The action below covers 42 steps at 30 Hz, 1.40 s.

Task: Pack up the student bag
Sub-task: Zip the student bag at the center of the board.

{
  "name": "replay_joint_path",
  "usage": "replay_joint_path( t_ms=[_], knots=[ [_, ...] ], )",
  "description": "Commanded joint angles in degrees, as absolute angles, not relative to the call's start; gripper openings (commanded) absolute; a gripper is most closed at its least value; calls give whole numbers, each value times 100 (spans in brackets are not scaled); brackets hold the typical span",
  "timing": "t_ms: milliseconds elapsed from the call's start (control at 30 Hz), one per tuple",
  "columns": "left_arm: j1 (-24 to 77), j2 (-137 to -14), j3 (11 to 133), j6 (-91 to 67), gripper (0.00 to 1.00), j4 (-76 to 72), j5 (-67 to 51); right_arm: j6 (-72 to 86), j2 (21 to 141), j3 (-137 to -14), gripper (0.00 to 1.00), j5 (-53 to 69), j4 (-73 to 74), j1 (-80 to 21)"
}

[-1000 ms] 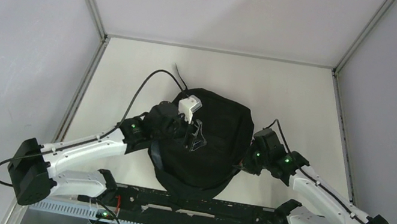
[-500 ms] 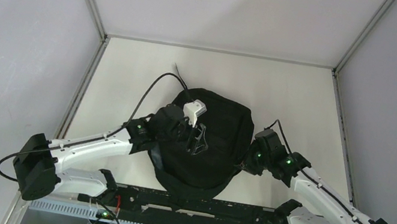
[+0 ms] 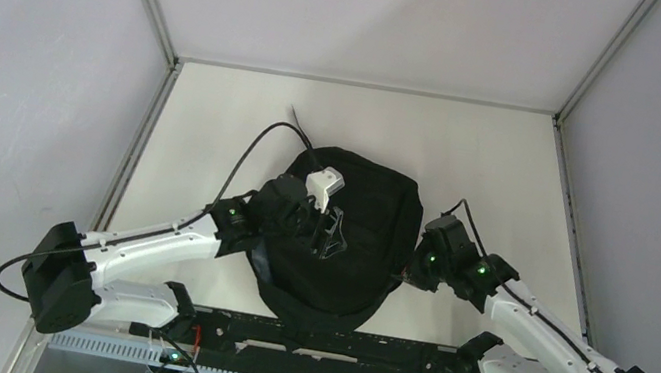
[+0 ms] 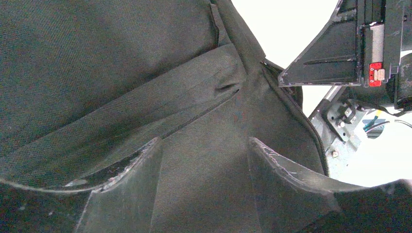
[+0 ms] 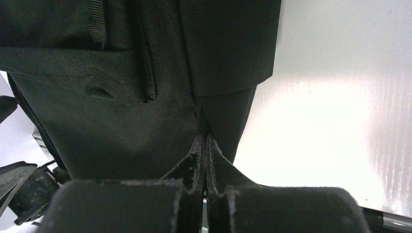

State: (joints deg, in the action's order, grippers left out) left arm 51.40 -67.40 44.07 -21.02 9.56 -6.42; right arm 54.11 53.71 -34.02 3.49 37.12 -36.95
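White tabletop [image 3: 473, 160] and grey walls [image 3: 17, 94] frame your view. You have the student bag [image 3: 374, 204] lying flat near the table's middle, toward the near edge, between your two arms. Your left gripper [image 4: 204, 145] hovers over the bag's upper fabric, fingers spread wide with nothing between them; a zip [image 4: 297, 114] runs just beyond. Your right gripper [image 5: 204, 143] sits at the bag's right edge, clenched on a fold of black fabric.
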Motion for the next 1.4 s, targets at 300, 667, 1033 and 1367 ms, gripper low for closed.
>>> replay_joint_path(
  t_ms=[300,667,1033,1367],
  knots=[
    [5396,-6979,5128,-1996,69,912,-528,5313,4598,-3419,0,623,3392,-3691],
    [5649,-7804,5901,-2302,70,914,-291,5188,4620,-3419,0,404,3706,-3685],
    [6241,-8852,6933,-2239,75,1733,2129,5142,4730,-3419,0,387,3662,-3674],
    [6636,-10593,8458,-2095,78,2932,3561,5148,4673,-3412,0,352,3725,-3670]
  ],
)
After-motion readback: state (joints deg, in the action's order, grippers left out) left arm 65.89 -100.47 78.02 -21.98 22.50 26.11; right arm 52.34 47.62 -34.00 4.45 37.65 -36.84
